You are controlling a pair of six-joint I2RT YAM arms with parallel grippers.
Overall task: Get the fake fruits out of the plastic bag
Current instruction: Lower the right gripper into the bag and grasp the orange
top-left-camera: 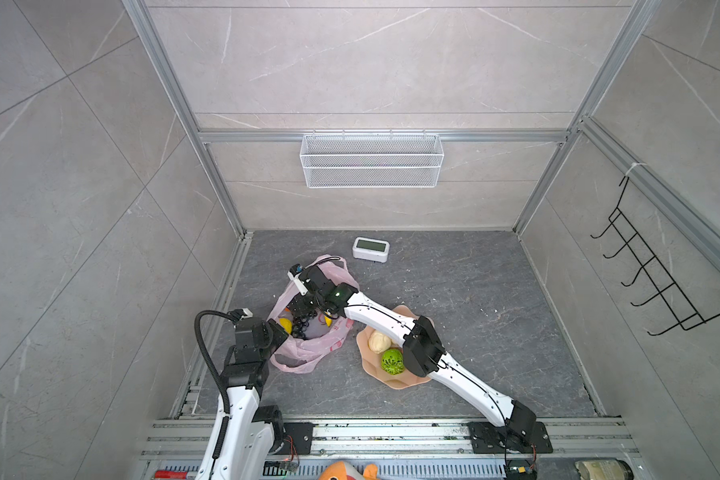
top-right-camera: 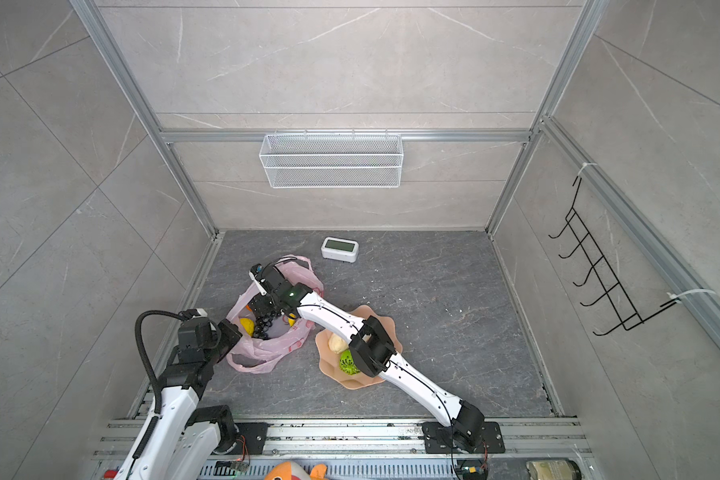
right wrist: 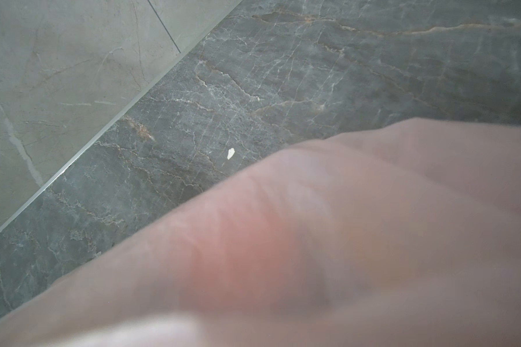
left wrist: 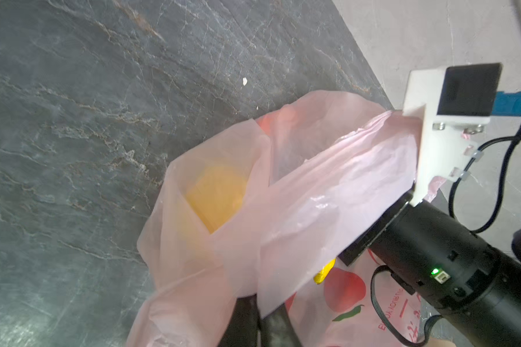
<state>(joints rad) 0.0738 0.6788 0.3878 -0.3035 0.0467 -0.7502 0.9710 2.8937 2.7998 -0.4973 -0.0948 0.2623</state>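
The pink plastic bag (top-left-camera: 308, 353) (top-right-camera: 267, 353) lies open on the floor at the left. My left gripper (top-left-camera: 281, 328) (left wrist: 260, 312) is shut on the bag's near rim film. Inside the bag lie a yellow lemon (top-left-camera: 285, 324) (left wrist: 215, 198), a dark grape bunch (top-left-camera: 302, 328) (top-right-camera: 265, 326) and a banana (top-left-camera: 328, 321) (left wrist: 324, 272). My right gripper (top-left-camera: 299, 311) (top-right-camera: 262, 309) reaches down into the bag mouth just over the grapes. Its jaws are dark against them, and bag film (right wrist: 313, 240) covers the right wrist view. A beige lump (top-left-camera: 378, 341) and a green bumpy fruit (top-left-camera: 393, 360) sit in the bowl.
The peach scalloped bowl (top-left-camera: 391, 380) (top-right-camera: 350, 382) lies right of the bag, under the right forearm. A white clock-like box (top-left-camera: 371, 249) stands at the back. A wire basket (top-left-camera: 371, 160) hangs on the back wall, a black hook rack (top-left-camera: 657, 270) on the right wall.
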